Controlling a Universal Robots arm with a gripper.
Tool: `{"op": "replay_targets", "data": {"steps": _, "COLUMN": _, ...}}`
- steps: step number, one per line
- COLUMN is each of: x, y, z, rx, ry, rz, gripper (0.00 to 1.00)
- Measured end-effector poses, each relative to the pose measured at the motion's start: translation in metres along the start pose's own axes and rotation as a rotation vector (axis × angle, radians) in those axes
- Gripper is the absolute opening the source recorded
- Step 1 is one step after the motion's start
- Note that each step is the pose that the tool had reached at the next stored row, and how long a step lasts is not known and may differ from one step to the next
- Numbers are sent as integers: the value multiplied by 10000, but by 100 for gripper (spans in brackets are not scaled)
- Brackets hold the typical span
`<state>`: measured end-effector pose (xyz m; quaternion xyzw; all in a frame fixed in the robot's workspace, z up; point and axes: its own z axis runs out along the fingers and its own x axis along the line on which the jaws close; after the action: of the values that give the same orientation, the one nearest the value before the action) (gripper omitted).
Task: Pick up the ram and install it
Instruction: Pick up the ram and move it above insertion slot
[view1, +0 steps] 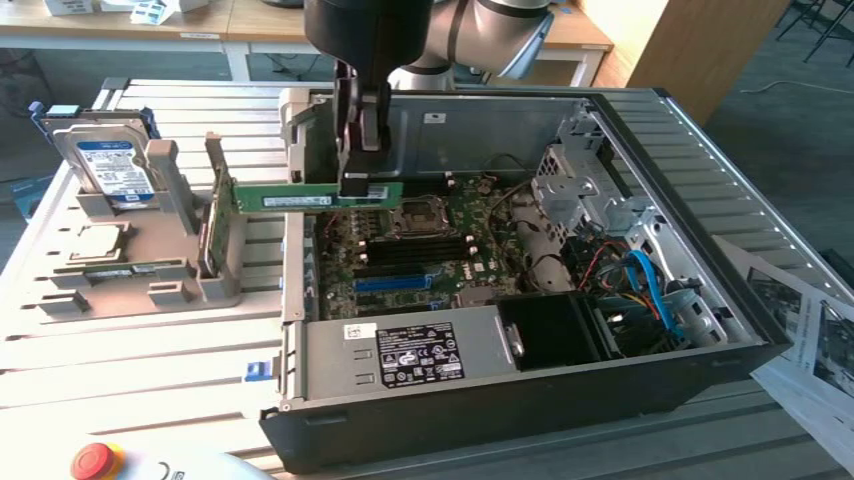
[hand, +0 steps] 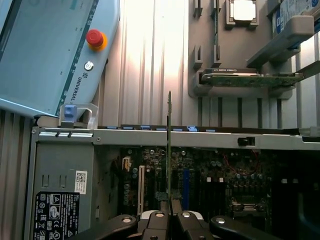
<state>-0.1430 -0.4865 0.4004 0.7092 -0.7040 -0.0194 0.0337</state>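
Items run from the exterior view's left to its right.

1. Near edge, far left: teach pendant (view1: 174, 470) w/ red stop button (view1: 96, 460), lying on the slatted bench (view1: 134, 350).
2. Grey parts fixture (view1: 174, 275) stands on the bench. It holds:
   - a hard drive (view1: 110, 165), upright, blue-white label facing the camera;
   - a CPU (view1: 96, 240), flat in a recess;
   - a broader green card (view1: 214, 240), on edge at the fixture's right side.
3. Ram (view1: 287, 197): clear of the fixture and in the air, long edge approx. level, label side toward the camera.
   - Its left end overhangs the case's left wall toward the fixture. Its right end is over the motherboard (view1: 427, 255).
   - Not seated in any slot.
   - Wrist view: ram (hand: 169, 145) seen edge-on, running out from the fingertips across the case wall.
4. Gripper (view1: 355, 186): pointing down, fingers clamped on the ram's upper edge, nearer its right end. Wrist view agrees: gripper (hand: 169, 214) pinched tight on the stick.
5. PC case (view1: 534, 410): black, side panel off, lying open side up on the bench. Inside:
   - motherboard w/ CPU socket (view1: 424, 215), just beside the ram's right end;
   - PSU (view1: 400, 360) w/ label, at the near side;
   - drive cage (view1: 581, 185) and blue cable (view1: 647, 285), toward the right.
6. Far right: printed sheets (view1: 807, 350) beside the case.
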Motion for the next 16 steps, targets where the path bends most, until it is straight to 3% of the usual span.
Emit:
{"op": "replay_targets", "data": {"steps": 6, "x": -4, "y": -1, "z": 1, "rx": 172, "ry": 53, "rz": -59, "gripper": 12}}
{"op": "replay_targets", "data": {"steps": 16, "x": 2, "y": -35, "z": -3, "rx": 171, "ry": 54, "rz": -59, "gripper": 12}}
